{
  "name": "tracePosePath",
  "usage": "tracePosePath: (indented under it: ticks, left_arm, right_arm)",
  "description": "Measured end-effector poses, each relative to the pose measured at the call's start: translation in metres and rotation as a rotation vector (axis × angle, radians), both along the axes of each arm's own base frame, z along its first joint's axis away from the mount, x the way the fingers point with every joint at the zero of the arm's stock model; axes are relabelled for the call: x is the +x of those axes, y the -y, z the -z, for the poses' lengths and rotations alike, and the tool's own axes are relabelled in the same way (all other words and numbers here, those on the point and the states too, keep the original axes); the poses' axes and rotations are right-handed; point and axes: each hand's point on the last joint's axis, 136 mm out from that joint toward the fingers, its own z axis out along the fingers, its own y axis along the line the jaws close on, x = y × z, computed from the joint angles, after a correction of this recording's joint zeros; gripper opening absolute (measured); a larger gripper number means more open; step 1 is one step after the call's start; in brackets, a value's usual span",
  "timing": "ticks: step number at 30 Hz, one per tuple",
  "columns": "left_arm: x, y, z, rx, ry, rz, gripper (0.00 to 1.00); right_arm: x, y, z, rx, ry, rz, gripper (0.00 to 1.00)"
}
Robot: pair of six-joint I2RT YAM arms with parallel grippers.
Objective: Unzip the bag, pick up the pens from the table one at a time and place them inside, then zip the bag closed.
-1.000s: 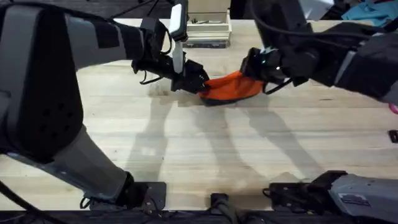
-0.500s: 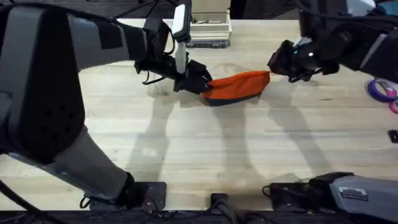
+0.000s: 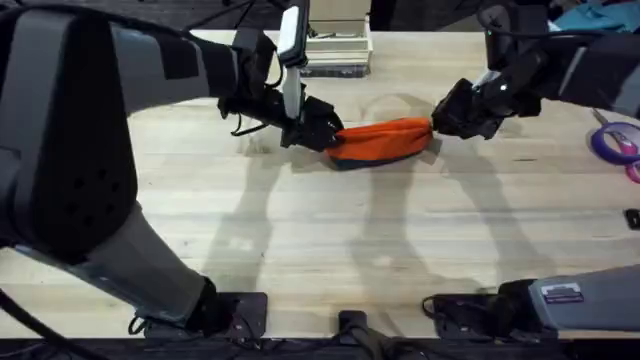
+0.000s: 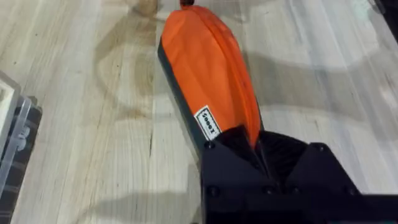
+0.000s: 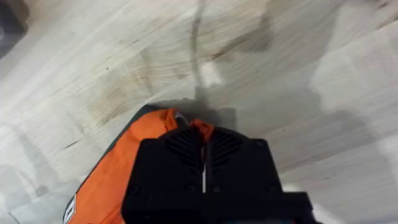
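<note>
Here the bag (image 3: pixel 380 140) lies on the table (image 3: pixel 330 240), upper centre of the overhead frame. The left gripper (image 3: pixel 322 130) pinches its left end; the right gripper (image 3: pixel 440 122), fingers pressed together, nips its right tip.

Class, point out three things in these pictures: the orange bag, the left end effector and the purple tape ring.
bag (image 3: pixel 380 138): overhead view, middle of its orange fabric.
left end effector (image 3: pixel 322 127): overhead view, fingertips closed on the bag's end.
purple tape ring (image 3: pixel 617 141): overhead view, its purple band by the table's right edge.
</note>
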Motion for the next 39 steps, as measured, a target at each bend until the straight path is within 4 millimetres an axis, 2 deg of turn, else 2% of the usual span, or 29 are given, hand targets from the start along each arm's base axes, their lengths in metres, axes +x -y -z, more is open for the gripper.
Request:
tracePosePath:
  ticks: [3,11,12,17,18,22,27,31,39]
  left_arm:
    - [0.000,0.000,0.000,0.000,0.001,0.001,0.045]
    - [0.000,0.000,0.000,0.004,0.001,0.000,0.045]
    - [0.000,0.000,0.001,0.007,0.000,-0.002,0.045]
    - [0.003,-0.006,0.003,0.019,-0.005,-0.017,0.045]
    - [0.003,-0.006,0.003,0.020,-0.005,-0.019,0.045]
    - [0.003,-0.007,0.003,0.022,-0.005,-0.020,0.045]
    - [0.003,-0.007,0.003,0.022,-0.005,-0.020,0.045]
    - [0.003,-0.007,0.003,0.023,-0.006,-0.020,0.045]
    - [0.003,-0.007,0.003,0.023,-0.006,-0.020,0.045]
  right_arm:
    - [0.001,0.000,0.004,0.004,-0.007,0.000,0.030]
    - [0.003,0.005,-0.002,-0.021,0.012,-0.025,0.033]
    - [0.003,0.007,-0.005,-0.038,0.022,-0.031,0.144]
    - [0.005,0.022,-0.032,-0.112,0.096,-0.075,0.866]
    - [0.004,0.022,-0.040,-0.119,0.115,-0.089,0.964]
    - [-0.006,0.020,-0.073,-0.123,0.183,-0.116,0.997]
    - [-0.032,0.020,-0.104,-0.130,0.225,-0.131,0.997]
    - [-0.052,0.020,-0.120,-0.142,0.241,-0.151,0.997]
    - [-0.089,0.022,-0.141,-0.150,0.258,-0.161,0.998]
